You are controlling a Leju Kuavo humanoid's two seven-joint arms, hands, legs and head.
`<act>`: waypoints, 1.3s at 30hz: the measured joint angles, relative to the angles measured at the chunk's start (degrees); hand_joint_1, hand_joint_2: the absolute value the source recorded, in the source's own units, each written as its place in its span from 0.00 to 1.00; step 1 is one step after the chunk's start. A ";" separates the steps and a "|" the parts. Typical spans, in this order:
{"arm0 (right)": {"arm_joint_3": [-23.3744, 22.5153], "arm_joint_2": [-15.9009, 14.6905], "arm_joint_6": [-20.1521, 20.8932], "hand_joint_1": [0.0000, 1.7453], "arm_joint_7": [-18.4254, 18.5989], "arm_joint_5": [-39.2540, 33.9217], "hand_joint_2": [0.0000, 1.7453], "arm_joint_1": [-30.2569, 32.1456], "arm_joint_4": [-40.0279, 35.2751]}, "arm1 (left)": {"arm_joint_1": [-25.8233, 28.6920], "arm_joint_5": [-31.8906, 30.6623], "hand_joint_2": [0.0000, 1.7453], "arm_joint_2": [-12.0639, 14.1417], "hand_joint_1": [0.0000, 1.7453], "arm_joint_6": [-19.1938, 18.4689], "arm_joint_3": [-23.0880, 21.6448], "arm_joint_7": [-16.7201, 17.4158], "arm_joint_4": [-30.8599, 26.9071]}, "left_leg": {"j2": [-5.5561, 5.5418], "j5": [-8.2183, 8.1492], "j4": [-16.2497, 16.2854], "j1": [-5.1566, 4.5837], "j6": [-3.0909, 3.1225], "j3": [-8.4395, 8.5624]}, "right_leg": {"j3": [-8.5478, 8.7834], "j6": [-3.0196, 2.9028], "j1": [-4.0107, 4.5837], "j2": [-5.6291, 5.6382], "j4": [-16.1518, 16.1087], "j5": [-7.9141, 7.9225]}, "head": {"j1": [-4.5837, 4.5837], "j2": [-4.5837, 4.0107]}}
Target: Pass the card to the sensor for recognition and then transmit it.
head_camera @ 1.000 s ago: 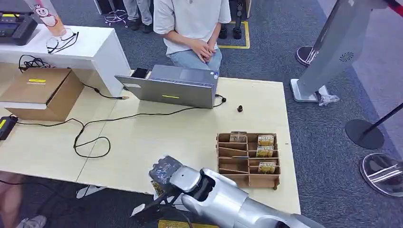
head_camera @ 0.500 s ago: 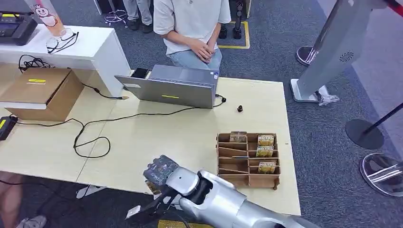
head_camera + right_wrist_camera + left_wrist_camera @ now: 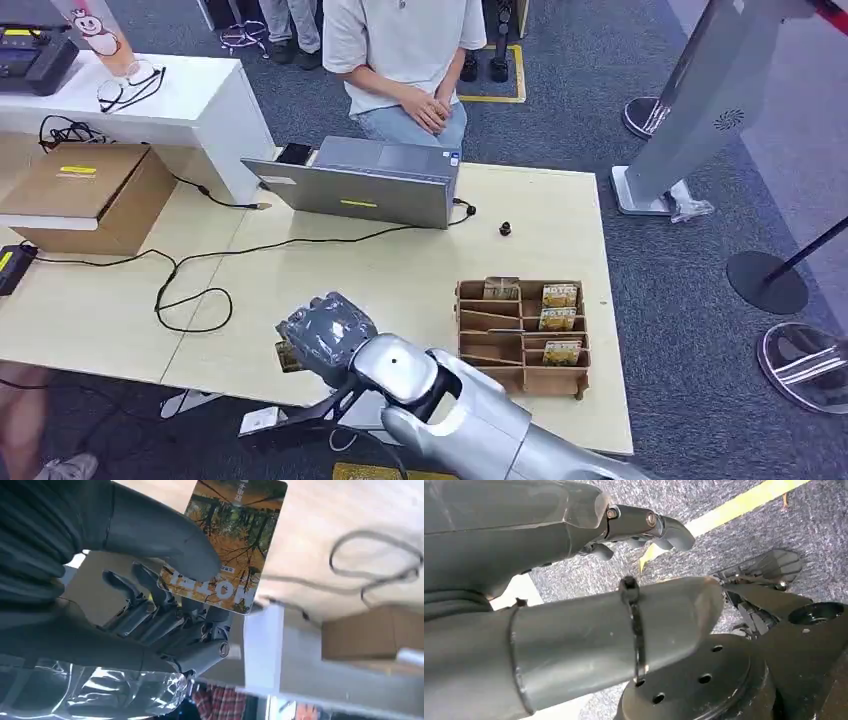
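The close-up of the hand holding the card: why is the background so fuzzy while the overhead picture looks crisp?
Right wrist view: card and right hand sharp, cardboard box behind soft, out of focus. Head view: evenly lit and sharp across the table.

The wooden table carries a laptop, cable, and card organizer.

This looks like a robot test lab or demo hall set up as a mock reception desk. A pale wooden table stands on grey carpet marked with yellow floor tape. Near the table's far edge sits an open laptop with a black cable trailing from it, and a person sits behind. A cardboard box rests at the left edge, a wooden card rack near the right edge, and stanchion bases stand beyond.
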 joint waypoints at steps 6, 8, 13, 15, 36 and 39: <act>-5.13 -1.84 -7.41 1.00 -4.09 -0.46 1.00 1.51 -6.14 | 0.05 -1.07 0.00 0.02 0.00 0.94 0.00 -1.29 0.02 | 0.00 0.00 0.00 0.00 0.00 -0.01 | 0.00 0.00 0.00 0.00 0.00 0.00 | 0.00 0.00; -6.59 -2.19 -9.45 1.00 -5.08 -0.96 1.00 1.83 -7.44 | 0.06 -1.34 0.00 0.04 0.00 0.98 0.00 -1.55 0.04 | 0.00 0.00 0.00 0.00 0.00 0.00 | 0.00 0.00 0.00 0.00 0.00 0.00 | 0.00 0.00; -9.40 -3.04 -15.60 1.00 -7.70 -0.96 1.00 2.47 -9.25 | 0.21 -2.23 0.00 0.02 0.00 0.94 0.00 -2.32 0.04 | 0.00 0.00 0.00 0.00 0.00 0.00 | 0.00 0.00 0.00 0.00 0.00 0.00 | 0.00 0.00; -10.56 -3.35 -18.79 1.00 -8.46 -0.72 1.00 2.55 -9.45 | 0.27 -2.82 0.00 0.02 0.00 0.94 0.00 -2.47 0.04 | 0.00 0.00 0.00 0.00 0.00 0.00 | 0.00 0.00 0.00 0.00 0.00 0.00 | 0.00 0.00; -20.55 -3.22 -39.19 1.00 -4.25 11.12 1.00 -1.07 -0.86 | -2.39 -5.36 0.00 1.49 0.00 4.57 -2.03 -1.64 4.94 | -0.01 0.02 0.00 0.00 0.02 -0.01 | 0.01 -0.02 0.00 -0.01 0.01 0.02 | 0.00 0.00; -21.64 -2.93 -40.29 1.00 -3.48 12.57 1.00 -2.02 1.09 | -2.49 -5.44 0.00 1.77 0.00 4.66 -2.73 -1.64 5.49 | 0.00 0.02 0.00 0.00 0.02 0.00 | 0.01 -0.02 0.00 0.00 0.01 0.02 | 0.00 0.00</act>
